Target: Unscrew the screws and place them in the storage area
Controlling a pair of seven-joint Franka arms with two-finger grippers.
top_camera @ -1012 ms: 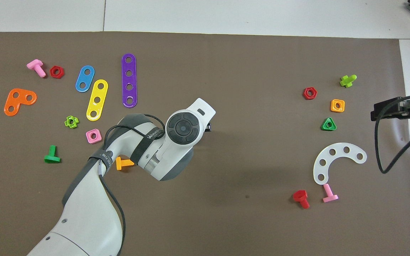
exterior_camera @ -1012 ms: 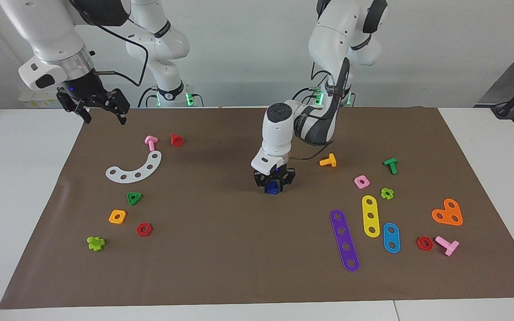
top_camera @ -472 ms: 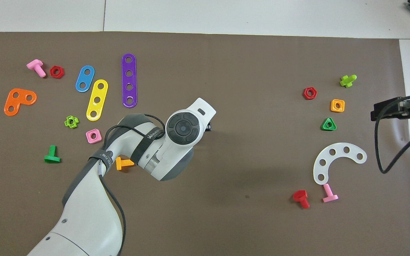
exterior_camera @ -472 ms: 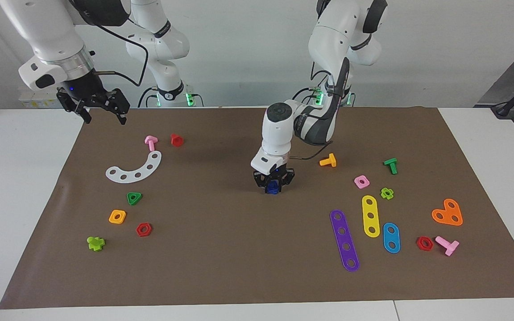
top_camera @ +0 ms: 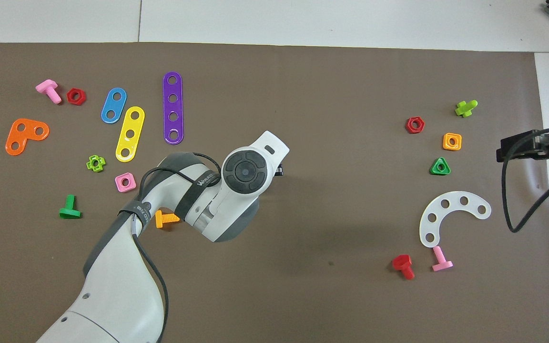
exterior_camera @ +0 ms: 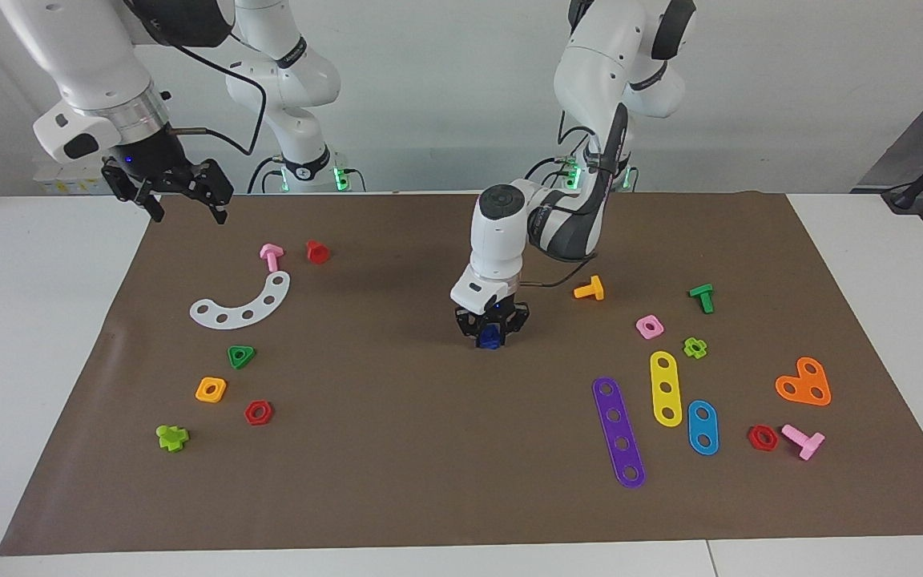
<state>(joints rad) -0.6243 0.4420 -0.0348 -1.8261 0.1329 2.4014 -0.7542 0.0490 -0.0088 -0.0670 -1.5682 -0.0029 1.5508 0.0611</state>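
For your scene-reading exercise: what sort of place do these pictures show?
Probably a robotics lab: a brown paper mat strewn with toy parts, the left gripper holding a blue bolt, the right gripper waiting.

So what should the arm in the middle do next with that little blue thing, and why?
Probably lift it and carry it toward the right arm's end. The left gripper is shut on the blue bolt low at the middle of the mat, while the storage patch lies among the white strip and green nut. The right gripper waits over the mat's edge.
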